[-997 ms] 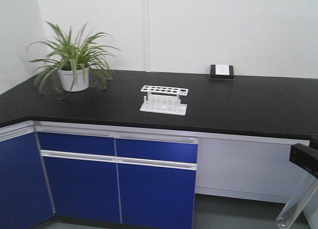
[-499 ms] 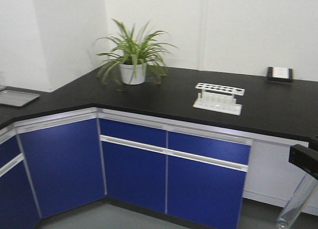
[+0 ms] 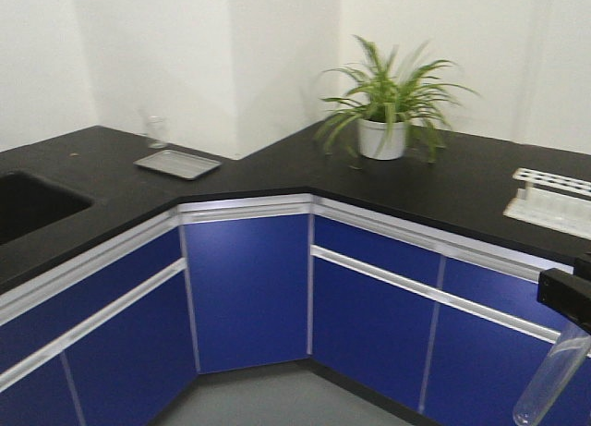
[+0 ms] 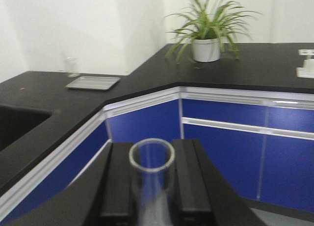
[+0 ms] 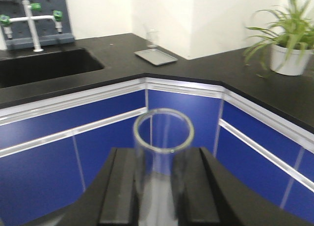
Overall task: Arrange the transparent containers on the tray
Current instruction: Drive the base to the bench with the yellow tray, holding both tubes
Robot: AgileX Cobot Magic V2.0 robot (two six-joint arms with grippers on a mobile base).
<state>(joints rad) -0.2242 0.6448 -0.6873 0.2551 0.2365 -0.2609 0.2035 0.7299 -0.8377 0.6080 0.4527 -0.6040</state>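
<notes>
Each wrist view shows a clear glass test tube held mouth-forward between black fingers. My left gripper [image 4: 152,155] is shut on one test tube [image 4: 152,187]. The right gripper [image 5: 163,160] is shut on another test tube [image 5: 163,152]. In the front view the right gripper [image 3: 565,298] shows at the right edge, its tube [image 3: 551,382] slanting down. A shallow grey metal tray [image 3: 177,164] [image 4: 93,82] [image 5: 155,57] lies on the black counter near the corner, far from both grippers. No yellow tray is in view.
The white holed rack [image 3: 552,199] [image 4: 306,65] stands on the counter at the right, a potted plant [image 3: 385,121] to its left. A sink [image 3: 32,204] [image 5: 46,64] with taps [image 5: 32,17] is at the left. A small glass beaker [image 3: 155,130] stands behind the tray. Blue cabinets [image 3: 249,287] run below.
The view has swung left: rack and plant slid to the right, and the corner, the grey tray and the sink came into view. The right gripper still holds its tube.
</notes>
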